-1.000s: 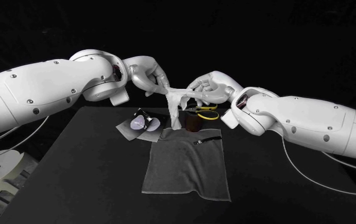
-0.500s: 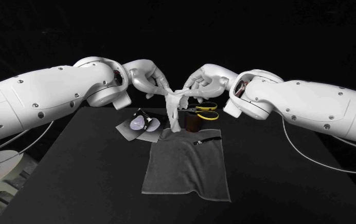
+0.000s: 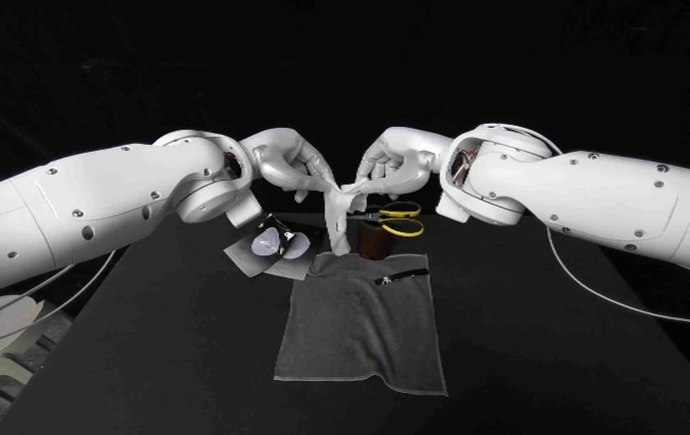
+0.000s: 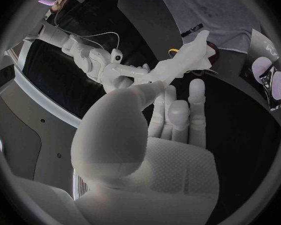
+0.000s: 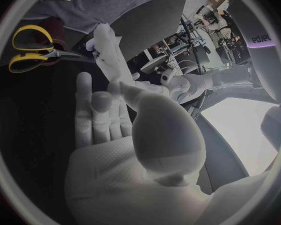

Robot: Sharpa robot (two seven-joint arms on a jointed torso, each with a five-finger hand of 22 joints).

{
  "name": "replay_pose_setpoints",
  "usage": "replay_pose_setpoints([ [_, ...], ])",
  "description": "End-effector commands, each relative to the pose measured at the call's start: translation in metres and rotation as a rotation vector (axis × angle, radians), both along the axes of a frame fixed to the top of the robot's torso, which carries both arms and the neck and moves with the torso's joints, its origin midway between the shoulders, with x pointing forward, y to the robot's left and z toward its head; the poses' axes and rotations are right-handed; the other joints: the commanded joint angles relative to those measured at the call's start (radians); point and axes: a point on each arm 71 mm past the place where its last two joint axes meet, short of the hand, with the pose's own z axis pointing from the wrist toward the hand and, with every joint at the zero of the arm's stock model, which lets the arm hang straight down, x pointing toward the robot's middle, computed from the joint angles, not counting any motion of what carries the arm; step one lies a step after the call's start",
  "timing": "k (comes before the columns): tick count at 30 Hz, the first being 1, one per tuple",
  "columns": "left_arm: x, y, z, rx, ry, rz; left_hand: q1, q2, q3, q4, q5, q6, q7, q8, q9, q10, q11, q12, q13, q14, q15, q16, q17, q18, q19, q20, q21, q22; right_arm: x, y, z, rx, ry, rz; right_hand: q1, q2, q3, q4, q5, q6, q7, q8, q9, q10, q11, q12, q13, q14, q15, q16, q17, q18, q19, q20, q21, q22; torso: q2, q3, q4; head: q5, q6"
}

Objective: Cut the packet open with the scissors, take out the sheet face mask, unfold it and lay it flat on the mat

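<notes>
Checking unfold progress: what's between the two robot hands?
Head view: the sheet mask, pinched by the left robot hand and right robot hand, hanging toward the mat.

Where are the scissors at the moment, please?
In the head view the scissors sit just beyond the far edge of the mat, right of the hanging sheet mask and beneath the right hand.

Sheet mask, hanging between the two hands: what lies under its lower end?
The sheet mask ends over the far edge of the grey mat, beside a dark brown object. Whether it touches the mat cannot be told; the table just behind it is covered.
</notes>
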Motion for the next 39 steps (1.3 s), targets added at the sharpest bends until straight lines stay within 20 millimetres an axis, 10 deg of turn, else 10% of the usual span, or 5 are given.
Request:
replay_pose_setpoints([
  [1, -0.006, -0.007, -0.002, -0.079, 0.050, -0.065, 0.007, 0.008, -0.001, -0.007, 0.007, 0.000, 0.002, -0.007, 0.078, -0.012, 0.005, -0.010, -0.007, -0.038, 0.006, -0.011, -0.043, 0.018, -0.015, 0.004, -0.006, 0.001, 0.002, 0.000, 0.009, 0.029, -0.114, -0.044, -0.004, -0.006, 0.006, -0.001, 0.005, 0.004, -0.003, 0.037, 0.060, 0.014, -0.007, -0.004, -0.001, 0.008, -0.001, 0.005, 0.002, 0.012, 0.004, -0.006, 0.007, 0.002, 0.001, 0.0013, 0.0011, -0.001, 0.000],
  [8, -0.008, -0.008, -0.009, -0.093, 0.044, -0.048, -0.008, 0.010, -0.019, 0.001, 0.006, 0.013, -0.005, -0.004, 0.085, 0.004, 0.008, -0.005, -0.007, -0.055, 0.012, -0.009, -0.050, 0.017, -0.028, 0.012, -0.011, 0.002, 0.001, 0.001, 0.019, 0.138, -0.185, -0.065, -0.007, -0.008, 0.008, -0.001, 0.005, 0.005, -0.004, 0.038, 0.061, 0.018, -0.008, -0.005, -0.003, 0.011, -0.002, 0.005, 0.001, 0.012, 0.006, -0.007, 0.010, 0.004, 0.000, 0.0014, 0.0000, 0.002, 0.001],
  [21, -0.008, -0.009, -0.014, -0.160, 0.039, -0.026, -0.093, 0.014, -0.150, 0.129, 0.007, 0.054, -0.061, -0.013, 0.090, 0.034, 0.005, 0.042, 0.015, -0.012, 0.011, 0.023, 0.012, 0.022, -0.014, 0.023, -0.047, -0.028, 0.001, -0.004, 0.025, 0.218, -0.206, -0.088, -0.010, -0.011, 0.009, -0.001, 0.005, 0.005, -0.004, 0.039, 0.062, 0.020, -0.008, -0.006, -0.004, 0.013, -0.003, 0.004, -0.001, 0.012, 0.007, -0.008, 0.011, 0.005, 0.002, 0.0015, -0.0003, -0.001, 0.004],
  [29, -0.010, -0.011, -0.017, -0.310, 0.082, -0.040, 0.048, 0.032, -0.174, 0.071, 0.007, 0.014, -0.027, -0.062, 0.076, -0.039, 0.035, -0.007, -0.005, -0.194, 0.039, -0.021, -0.183, 0.016, -0.055, 0.041, -0.089, -0.044, 0.003, -0.007, 0.023, 0.206, -0.186, -0.099, -0.010, -0.011, 0.009, -0.001, 0.005, 0.005, -0.005, 0.039, 0.062, 0.021, -0.008, -0.006, -0.005, 0.014, -0.003, 0.004, -0.001, 0.012, 0.007, -0.008, 0.011, 0.005, 0.002, 0.0013, -0.0006, -0.003, 0.005],
  [39, -0.010, -0.013, -0.017, -0.363, 0.066, -0.033, 0.062, -0.023, -0.209, 0.044, 0.006, -0.079, 0.006, -0.168, -0.005, -0.079, 0.059, -0.023, -0.012, -0.242, 0.060, -0.010, -0.210, 0.016, -0.070, 0.055, -0.091, -0.035, 0.001, -0.004, 0.023, 0.212, -0.171, -0.094, -0.012, -0.011, 0.012, -0.001, 0.005, 0.007, -0.005, 0.040, 0.063, 0.024, -0.009, -0.006, -0.005, 0.019, -0.004, 0.008, 0.004, 0.012, 0.008, -0.008, 0.012, 0.006, 0.001, 0.0009, -0.0001, -0.003, 0.007],
])
